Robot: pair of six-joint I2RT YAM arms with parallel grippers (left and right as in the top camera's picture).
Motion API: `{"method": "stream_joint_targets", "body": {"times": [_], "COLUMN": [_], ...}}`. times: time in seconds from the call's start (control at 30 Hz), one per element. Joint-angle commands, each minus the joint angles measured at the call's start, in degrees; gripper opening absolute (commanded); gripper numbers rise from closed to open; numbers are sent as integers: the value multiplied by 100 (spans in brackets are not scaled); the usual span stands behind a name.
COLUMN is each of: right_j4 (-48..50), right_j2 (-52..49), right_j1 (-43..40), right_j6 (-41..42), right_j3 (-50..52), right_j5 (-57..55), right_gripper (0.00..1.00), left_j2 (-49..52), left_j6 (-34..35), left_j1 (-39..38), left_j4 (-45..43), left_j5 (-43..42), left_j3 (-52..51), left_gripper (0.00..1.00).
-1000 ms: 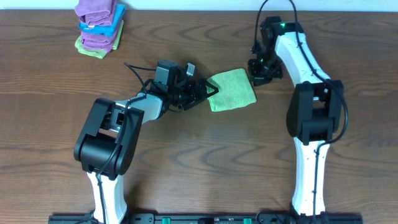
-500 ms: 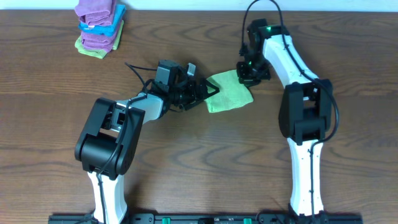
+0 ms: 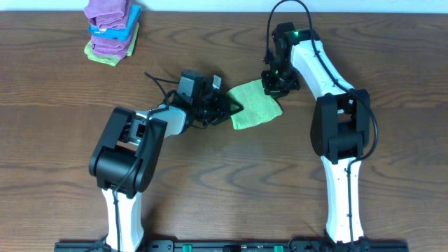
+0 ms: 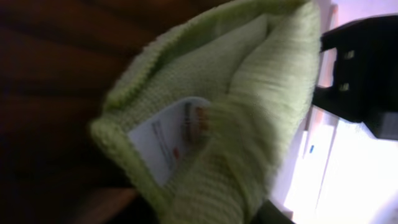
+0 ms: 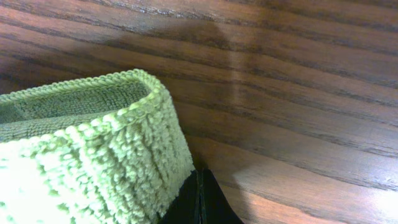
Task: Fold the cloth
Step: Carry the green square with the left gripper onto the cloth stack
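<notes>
**Wooden table, one cloth, two corner holds that could slip**

Wood-grain table [image 3: 56,161] lies bare on the near side, where both arms are mounted. Farther in, the left gripper [image 3: 227,108] lies low against the left corner of the green cloth [image 3: 253,106]. Its wrist view is filled with bunched layers and a white label [image 4: 171,137]. No fingers show there, so I cannot tell whether that gripper is clamped or spread.

That is the first risk. If the left gripper holds only one layer, or nothing, any pull from the far side would probably drag the whole cloth across the table instead of folding it.

Beyond that, the right gripper [image 3: 273,84] stands over the far right corner. Its wrist view shows dark fingertips [image 5: 199,202] pressed together, with the looped hem rising right beside them, so it appears to be pressing against the outside of the edge. It holds no cloth. A quick sweep could push the hem aside, or the thick terry could roll into a lump rather than lie flat.

The cloth sits mid-table between the two grippers and touches both. It is skewed to the table's edges, so the corners may not meet squarely.

At the far left edge, a stack of folded cloths [image 3: 110,31] lies well apart from the work.
</notes>
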State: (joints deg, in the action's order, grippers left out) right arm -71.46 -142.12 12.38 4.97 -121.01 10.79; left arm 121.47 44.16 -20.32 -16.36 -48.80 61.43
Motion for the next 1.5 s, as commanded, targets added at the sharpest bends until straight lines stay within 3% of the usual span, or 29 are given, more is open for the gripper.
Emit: {"method": "stream_joint_targets", "body": {"times": [0.0,0.07,0.3,0.67,0.93,1.07,1.47], "right_j4": [-52,-120,-400,-457,-463,-459,-310], "right_j2": [-103,-103,111,1016,1272,1281,1281], "right_j1": [-52,-87,-374,-669,-669,-669,-662], "right_j6": [-11,-11,-13,-13,-11,-11,-11], "right_j3": [-2,-7,-46,-129,-129,-129,-129], "right_j5": [105,103,98,-205,-197,-197,-197], "right_gripper": [1,2,2,1,2,2,2], "left_j2": [188,188,184,175,173,175,199], "left_j6": [-20,7,382,1049,1591,1799,1364], "left_j1": [-7,28,422,1641,2575,2994,3423], "left_j4": [42,4,-1058,-1270,-1215,-992,-422], "left_j5": [129,125,-203,-358,420,809,1670], "left_j3": [-81,-79,107,2380,3764,3792,3790], "left_gripper": [14,6,6,6,6,6,6]}}
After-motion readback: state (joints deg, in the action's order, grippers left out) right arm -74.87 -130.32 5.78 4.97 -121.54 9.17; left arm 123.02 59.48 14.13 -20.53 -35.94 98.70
